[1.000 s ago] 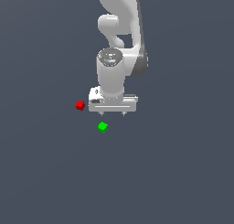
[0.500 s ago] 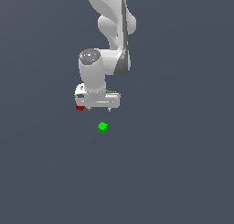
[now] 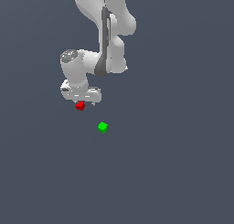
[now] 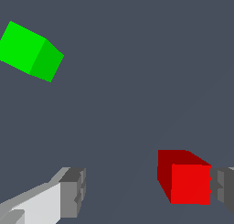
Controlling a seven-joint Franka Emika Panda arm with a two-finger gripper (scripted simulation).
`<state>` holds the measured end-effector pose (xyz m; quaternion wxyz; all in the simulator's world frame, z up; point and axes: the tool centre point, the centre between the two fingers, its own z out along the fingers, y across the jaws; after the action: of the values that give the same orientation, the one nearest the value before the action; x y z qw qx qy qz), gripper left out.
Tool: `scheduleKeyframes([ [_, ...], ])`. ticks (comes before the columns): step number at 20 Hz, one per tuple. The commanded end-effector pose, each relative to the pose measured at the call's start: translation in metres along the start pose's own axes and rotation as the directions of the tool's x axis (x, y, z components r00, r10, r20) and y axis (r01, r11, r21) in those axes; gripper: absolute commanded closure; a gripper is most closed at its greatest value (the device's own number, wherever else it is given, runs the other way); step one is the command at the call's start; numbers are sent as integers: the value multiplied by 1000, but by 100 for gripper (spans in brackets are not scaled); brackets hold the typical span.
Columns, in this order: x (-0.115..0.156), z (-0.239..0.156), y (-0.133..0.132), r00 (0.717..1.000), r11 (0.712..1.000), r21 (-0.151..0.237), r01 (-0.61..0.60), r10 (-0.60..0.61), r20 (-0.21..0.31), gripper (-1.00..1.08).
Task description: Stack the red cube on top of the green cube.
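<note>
The red cube [image 3: 80, 106] lies on the dark grey floor directly under my white gripper [image 3: 82, 102]. In the wrist view the red cube [image 4: 185, 176] sits between the two fingers, close beside one grey pad [image 4: 226, 190] and far from the other pad [image 4: 73, 193]. The gripper [image 4: 148, 193] is open and holds nothing. The green cube [image 3: 103, 126] lies apart on the floor, nearer the camera and toward the exterior view's right of the red cube. It also shows in the wrist view [image 4: 31, 50], away from the fingers.
Only the plain dark grey floor [image 3: 173, 173] lies around the two cubes. The white arm [image 3: 105, 35] rises behind the gripper.
The arm has swung toward the exterior view's left, from beside the red cube to straight over it. Neither cube has moved.
</note>
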<state>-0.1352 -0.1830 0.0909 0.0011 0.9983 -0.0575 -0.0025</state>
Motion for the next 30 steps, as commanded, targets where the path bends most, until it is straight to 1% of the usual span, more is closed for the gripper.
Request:
scheduleKeyframes([
  [1,-12,7,19,1000,1000,0,-12,12,-2,-92],
  [5,-24,15,40,1000,1000,1,-25,25,-4,-92],
  [9,-30,19,50,999,1000,1,-31,31,-4,-92],
  [16,-30,23,50,999,999,1,-33,33,-4,-92],
  [25,-32,59,54,999,999,2,-34,34,-4,-92],
  [30,-33,70,55,999,999,3,-35,35,-5,-92],
])
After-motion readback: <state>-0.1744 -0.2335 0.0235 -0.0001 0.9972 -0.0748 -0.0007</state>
